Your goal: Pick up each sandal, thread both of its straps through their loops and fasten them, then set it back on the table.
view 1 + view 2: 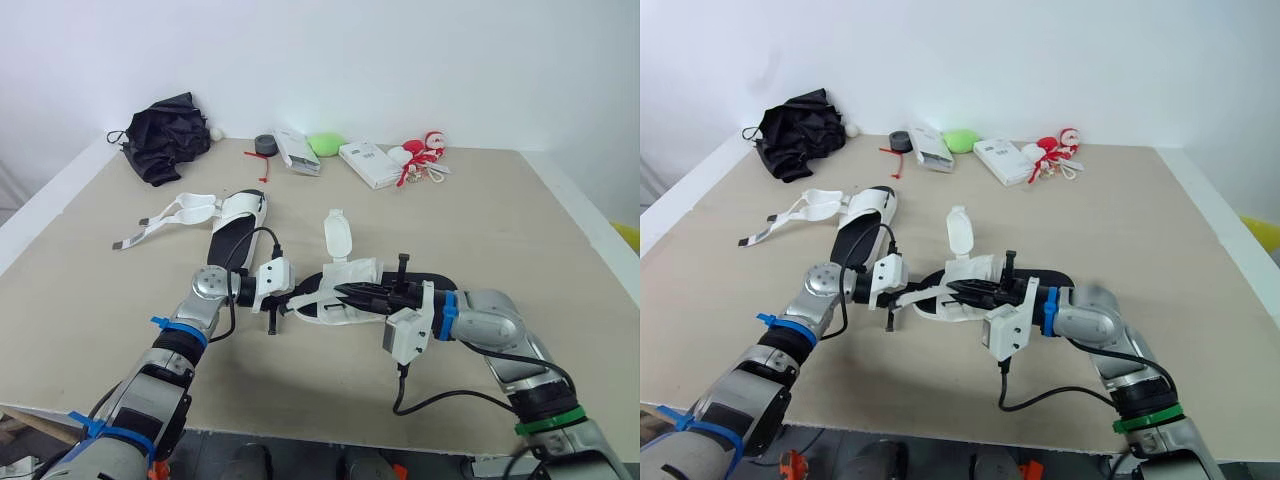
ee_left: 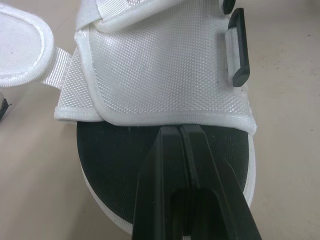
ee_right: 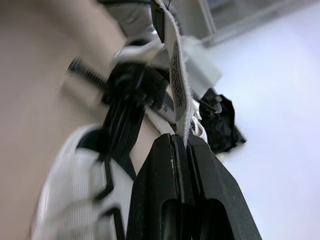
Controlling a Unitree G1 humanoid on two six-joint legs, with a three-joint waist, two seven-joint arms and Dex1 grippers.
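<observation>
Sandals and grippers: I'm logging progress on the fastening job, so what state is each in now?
Near sandal, between the grippers, one strap flap standing open.
Far sandal, flat on table, straps splayed open.
Left gripper, shut.
Right gripper, shut on strap.

Setting: a robot test lab or bench area. Indicators:
- 1 large beige table (image 1: 520, 230) with a bare top, set against a plain white wall (image 1: 400, 60).
- Unrelated props lined along its far edge: black fabric bundle (image 1: 165, 135), tape roll (image 1: 266, 145), 2 white boxes (image 1: 369, 164), green object (image 1: 324, 144), red-and-white trinkets (image 1: 425, 155).
</observation>
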